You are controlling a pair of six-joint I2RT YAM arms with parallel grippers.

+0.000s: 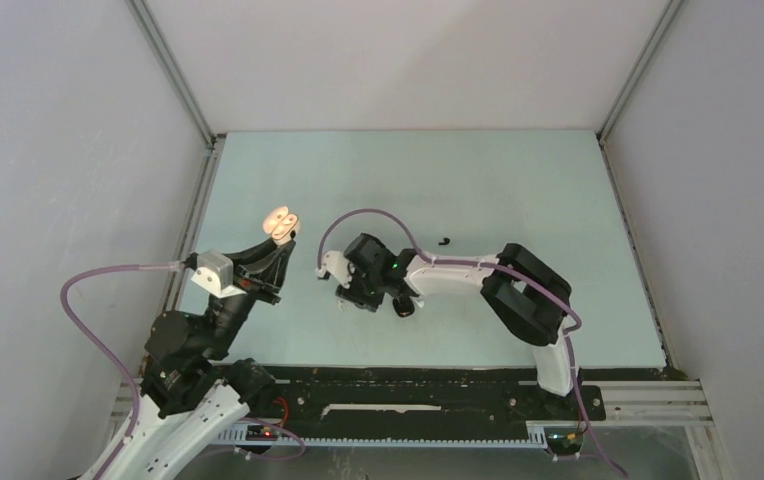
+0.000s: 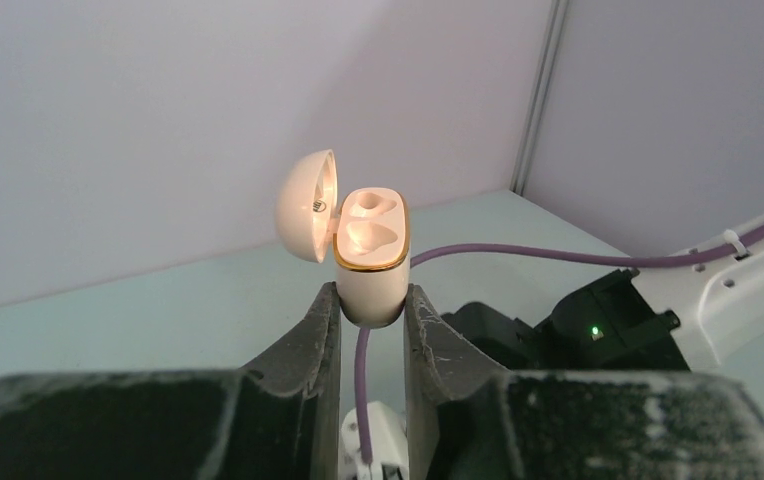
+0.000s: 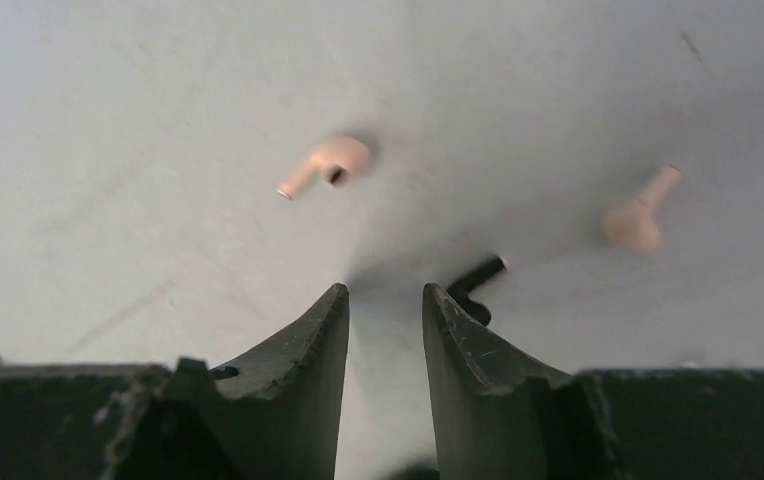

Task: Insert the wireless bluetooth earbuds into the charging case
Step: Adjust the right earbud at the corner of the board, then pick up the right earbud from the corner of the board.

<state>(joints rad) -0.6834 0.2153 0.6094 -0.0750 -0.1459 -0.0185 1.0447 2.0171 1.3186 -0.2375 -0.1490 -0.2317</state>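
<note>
Left pincer [image 2: 370, 300]: clamped on the charging case [image 2: 370, 262], lid open, wells empty.
Right pincer [image 3: 385, 300]: slightly parted, holding nothing, low over the counter [image 3: 108, 120].
Earbuds: pale earbud [image 3: 326, 163] just beyond my tips, black earbud [image 3: 476, 280] beside them.
Next: I should centre on one bud and pinch it squarely.

Overhead view: even, diffuse lighting; the pale tabletop [image 1: 518, 180] is rendered without glare. Left wrist view: the charging case [image 2: 371, 255] is well exposed — its detail shows clearly. Right wrist view: the pale earbud [image 3: 638, 215] at the view's right side is blurred, and a soft shadow is cast ahead of the right tool [image 3: 385, 292].
</note>
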